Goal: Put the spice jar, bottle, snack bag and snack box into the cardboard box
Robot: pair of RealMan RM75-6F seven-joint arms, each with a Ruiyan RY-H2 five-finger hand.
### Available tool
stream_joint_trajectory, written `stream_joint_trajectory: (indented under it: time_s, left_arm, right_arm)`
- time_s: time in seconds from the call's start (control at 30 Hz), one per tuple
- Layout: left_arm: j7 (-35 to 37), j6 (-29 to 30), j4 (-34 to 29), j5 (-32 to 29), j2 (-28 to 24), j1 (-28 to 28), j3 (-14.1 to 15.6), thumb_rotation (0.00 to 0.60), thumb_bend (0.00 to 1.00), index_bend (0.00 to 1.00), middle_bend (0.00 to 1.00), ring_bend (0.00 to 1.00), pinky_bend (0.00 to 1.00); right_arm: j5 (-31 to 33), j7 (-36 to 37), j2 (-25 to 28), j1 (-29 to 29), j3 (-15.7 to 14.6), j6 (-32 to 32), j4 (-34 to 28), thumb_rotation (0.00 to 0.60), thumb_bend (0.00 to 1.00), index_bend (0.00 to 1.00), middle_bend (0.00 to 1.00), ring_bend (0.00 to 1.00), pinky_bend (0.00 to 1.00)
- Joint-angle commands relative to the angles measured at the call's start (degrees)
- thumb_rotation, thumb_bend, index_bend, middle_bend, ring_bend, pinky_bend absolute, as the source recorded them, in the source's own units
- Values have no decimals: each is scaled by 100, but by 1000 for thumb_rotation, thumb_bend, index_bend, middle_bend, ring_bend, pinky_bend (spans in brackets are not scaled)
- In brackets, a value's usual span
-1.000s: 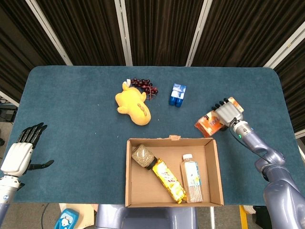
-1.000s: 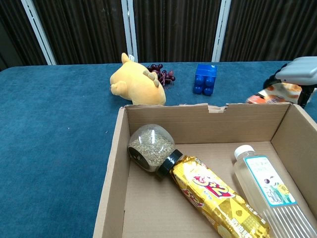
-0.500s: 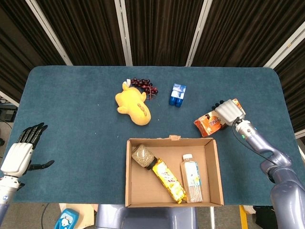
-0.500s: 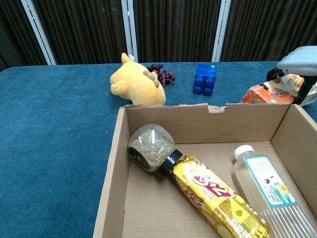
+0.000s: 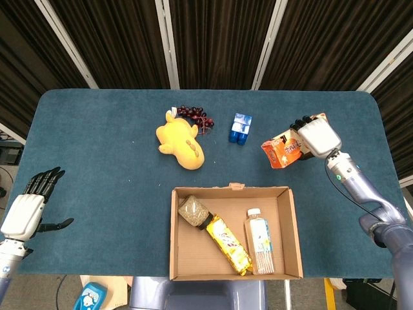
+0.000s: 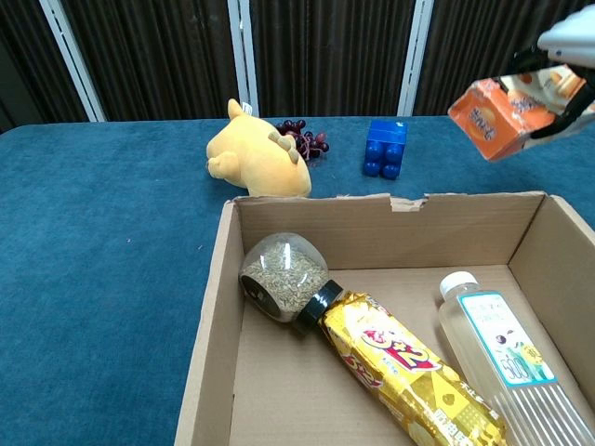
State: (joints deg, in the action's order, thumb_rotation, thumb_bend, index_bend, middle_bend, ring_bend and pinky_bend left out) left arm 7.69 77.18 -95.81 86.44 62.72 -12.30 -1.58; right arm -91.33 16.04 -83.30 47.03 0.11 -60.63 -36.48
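the snack box (image 5: 281,150), orange, is held clear of the table (image 5: 97,161) by the right robot hand (image 5: 314,135), whose fingers wrap around it from the far side; in the chest view the snack box (image 6: 502,116) hangs tilted, up in the air beyond the far right corner of the cardboard box (image 6: 214,344), with the right robot hand (image 6: 569,42) mostly cut off by the frame edge

inside the cardboard box (image 5: 175,258) lie the other three: the spice jar (image 5: 193,211) on its side near the far left, its black cap touching the yellow snack bag (image 5: 228,243), which runs diagonally through the middle, and the bottle (image 5: 259,241) lying just beside it on the right, cap toward the far wall

beyond the box on the table sit a yellow plush (image 5: 179,143), a bunch of dark grapes (image 5: 193,114) touching its far end, and a blue block (image 5: 240,128) to the right of them

the left robot hand (image 5: 29,206) hovers at the table's near left edge, holding nothing, fingers spread apart
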Motion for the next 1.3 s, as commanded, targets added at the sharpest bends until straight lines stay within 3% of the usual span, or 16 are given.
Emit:
stream_joint_trajectory:
  time_s: [0.03,0.23,0.4,0.63,0.83,0.9,1.0,1.07,1.13,1.2,1.3]
  left_arm:
    - [23,3,-1,22,-11,2,11,600,58,24,0,0,0]
    - [97,38,-5,108,-29,10,41,600,58,25,0,0,0]
    - [193,68,-6,156,-55,30,71,600,59,26,0,0,0]
    - [282,113,-19,259,-95,51,119,600,59,33,0,0,0]
    - [291,152,-7,277,-80,67,124,600,59,34,0,0,0]
    - [295,162,-7,283,-79,72,128,600,60,34,0,0,0]
    - [291,176,4,289,-73,77,126,600,59,34,0,0,0]
    - [293,181,16,285,-70,80,126,600,59,34,0,0,0]
    - [302,177,30,272,-70,82,126,600,59,35,0,0,0]
    - [317,179,46,251,-69,84,115,600,59,34,0,0,0]
    - [351,182,66,224,-75,88,104,600,59,33,0,0,0]
  right_arm:
    - [-4,-388,708,-113,222,-665,-1152,600,204,773,665,612,643]
    - [-305,-1174,1734,-337,258,-1343,-3224,600,200,771,664,608,643]
    - [-525,-1670,2277,-595,134,-1546,-4627,600,198,763,661,604,643]
    - [-1273,-2131,2413,-899,-236,-1763,-5610,600,197,758,657,599,643]
    - [-1696,-2453,2216,-1034,-448,-1645,-5954,600,197,743,642,586,641]
    - [-1766,-2558,2105,-1057,-498,-1525,-6005,600,191,695,596,537,587]
    - [-1703,-2764,1989,-1072,-545,-1217,-6075,600,120,483,393,329,393]
    - [-1548,-2927,1954,-1070,-535,-962,-6197,600,46,233,170,125,239]
    - [-1277,-3188,1949,-1087,-488,-692,-6364,600,10,67,39,21,126]
    - [-976,-3475,1957,-1118,-385,-521,-6542,600,0,4,0,0,46]
    - [-486,-3953,2010,-1179,-194,-370,-6745,600,0,0,0,0,1]
